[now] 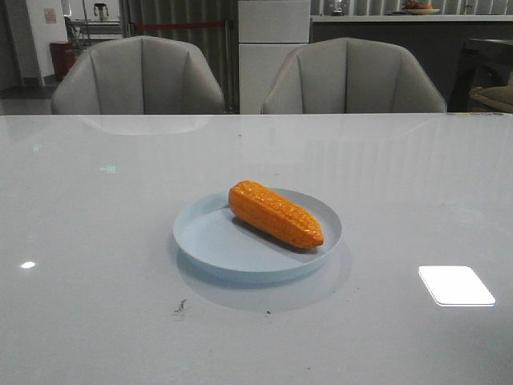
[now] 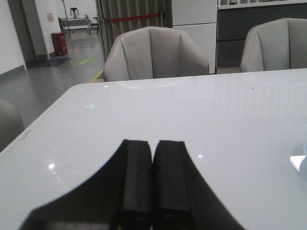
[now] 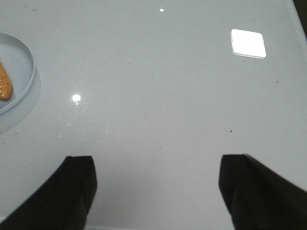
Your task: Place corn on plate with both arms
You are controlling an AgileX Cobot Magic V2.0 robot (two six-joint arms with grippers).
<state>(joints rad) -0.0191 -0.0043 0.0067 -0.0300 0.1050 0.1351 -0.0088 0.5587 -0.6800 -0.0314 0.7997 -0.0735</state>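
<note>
The glossy orange corn cob [image 1: 275, 213] lies slantwise inside the round, shallow pale blue plate [image 1: 210, 244], its tapered end toward the plate's right rim. The plate rests on the glossy grey-white surface [image 1: 96, 241], with two grey upholstered chairs [image 1: 138, 76] behind it. The left claw [image 2: 152, 179] is pressed together, its dark fingers touching, holding nothing. The right claw [image 3: 156, 191] is spread wide (only a sliver of plate and corn shows beside it), well apart from the plate.

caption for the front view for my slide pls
An orange corn cob lies diagonally inside a pale blue plate on a glossy grey table, two empty chairs behind.
</note>
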